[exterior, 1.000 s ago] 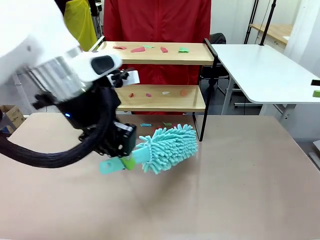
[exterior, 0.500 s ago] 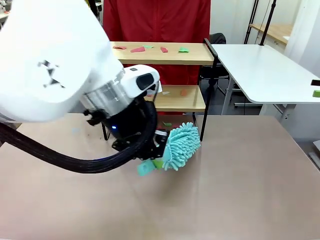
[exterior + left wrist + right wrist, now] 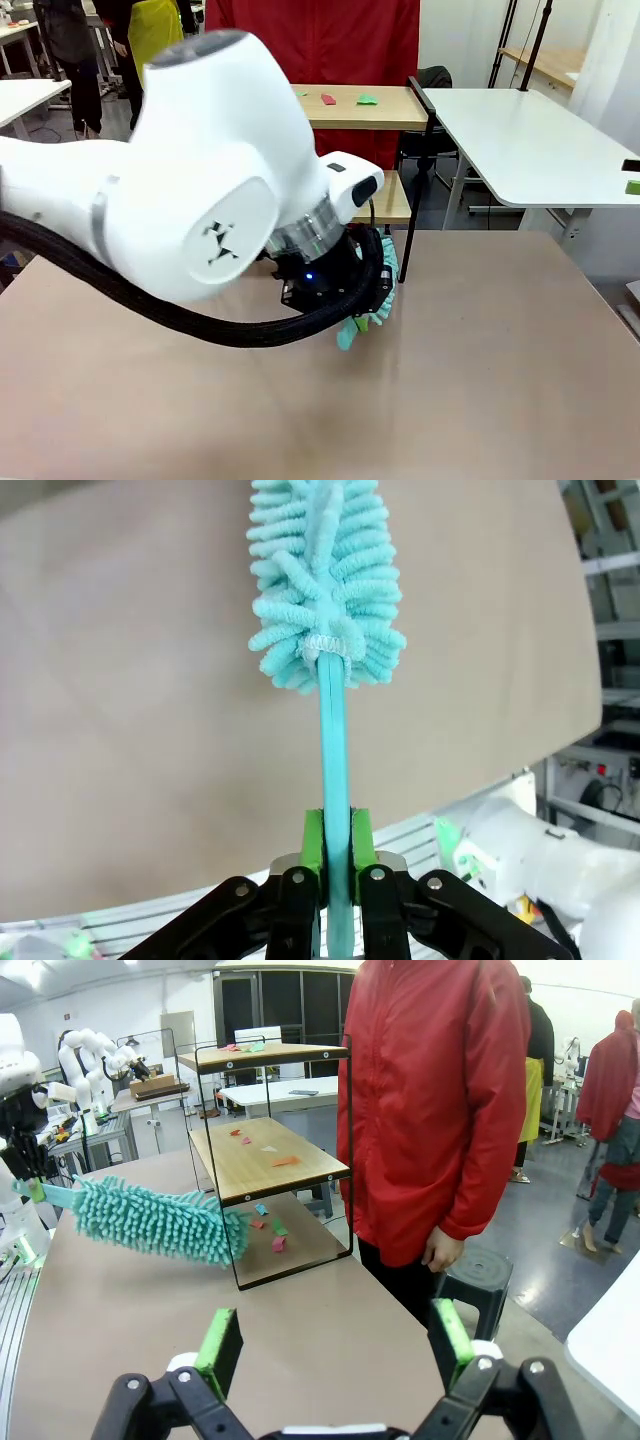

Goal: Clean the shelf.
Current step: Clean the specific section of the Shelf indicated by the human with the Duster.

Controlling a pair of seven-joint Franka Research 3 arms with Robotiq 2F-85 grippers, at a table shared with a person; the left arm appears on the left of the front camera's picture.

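1. A beige tabletop [image 3: 500, 380] is shared with a red-jacketed person [image 3: 430, 1110].
2. At its far edge is set the small two-tier shelf of light wooden boards in a black metal frame [image 3: 250, 1175].
3. Coloured paper scraps [image 3: 284, 1161] are seen on both boards; cleaning is judged mostly undone.
4. A fluffy teal duster [image 3: 325, 575], apparently beside the frame, is clamped in the left gripper [image 3: 337, 837].
5. The right gripper [image 3: 335, 1338] is held open, empty.

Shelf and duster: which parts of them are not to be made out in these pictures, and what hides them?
Front view: the left arm covers most of the shelf and nearly all of the duster.
Left wrist view: the bottom edge cuts off the handle's end below the pads.
Right wrist view: the scraps are too small to identify; whether the duster touches the shelf is unclear.
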